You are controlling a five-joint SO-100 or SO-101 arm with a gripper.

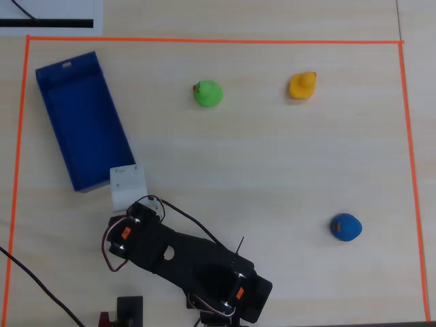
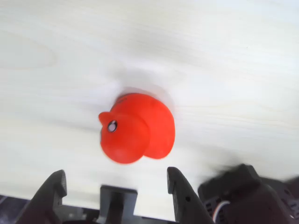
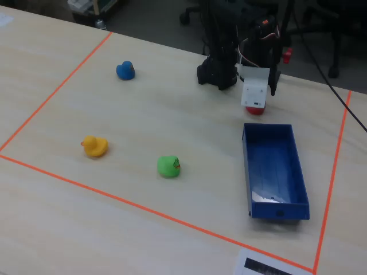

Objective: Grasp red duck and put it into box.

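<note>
In the wrist view, your end effector (image 2: 117, 186) had its fingers spread apart, empty, and the red duck (image 2: 138, 127) lay just beyond at twelve o'clock, beak pointing nine o'clock.

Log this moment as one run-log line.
phase: pre-grasp | gripper: open, above red duck | duck: on table, not held | blue box: empty | other ducks: untouched

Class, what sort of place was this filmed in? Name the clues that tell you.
Probably an office or lab set up for robot practice. A pale wooden table carries an orange tape border marking a work zone, office chairs stand behind it, and toy ducks and a blue box serve as props.
</note>
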